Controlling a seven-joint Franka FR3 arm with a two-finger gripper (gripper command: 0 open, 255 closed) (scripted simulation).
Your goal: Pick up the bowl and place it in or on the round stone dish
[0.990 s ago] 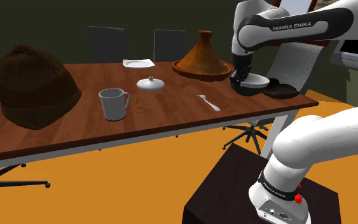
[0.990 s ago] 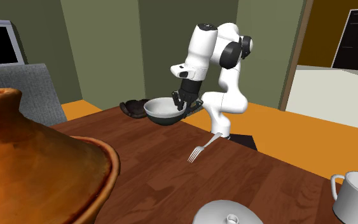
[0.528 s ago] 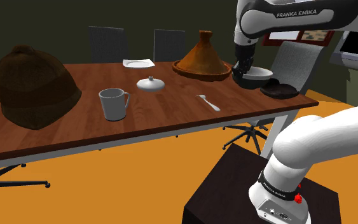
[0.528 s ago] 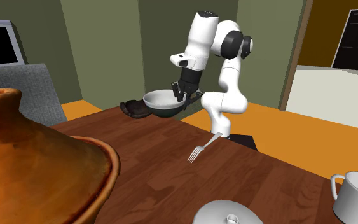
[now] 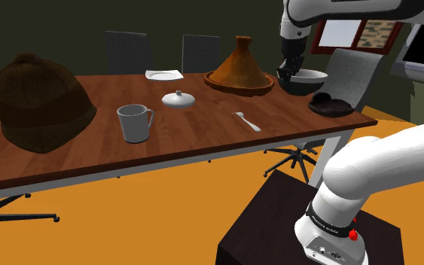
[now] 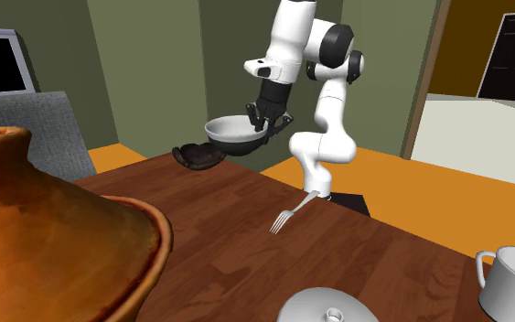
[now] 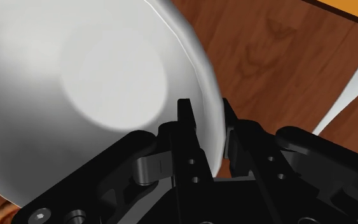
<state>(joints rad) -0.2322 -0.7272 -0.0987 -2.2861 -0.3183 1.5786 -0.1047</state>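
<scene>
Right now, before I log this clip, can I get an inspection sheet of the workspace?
Surface: brown wooden table, fairly crowded.
Job's things: grey bowl held in the air; dark round dish on the table corner, empty.
Clutter: tagine, mug, fork, white lid, small plate, brown domed object.
Jaws: shut on the bowl's rim.
Cables: nothing seen.
Surroundings: chairs, orange floor, green walls.

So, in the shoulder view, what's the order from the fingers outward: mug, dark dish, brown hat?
1. The dark dish, just beside the fingers holding the bowl.
2. The mug, mid-table.
3. The brown hat, far left end.
</scene>
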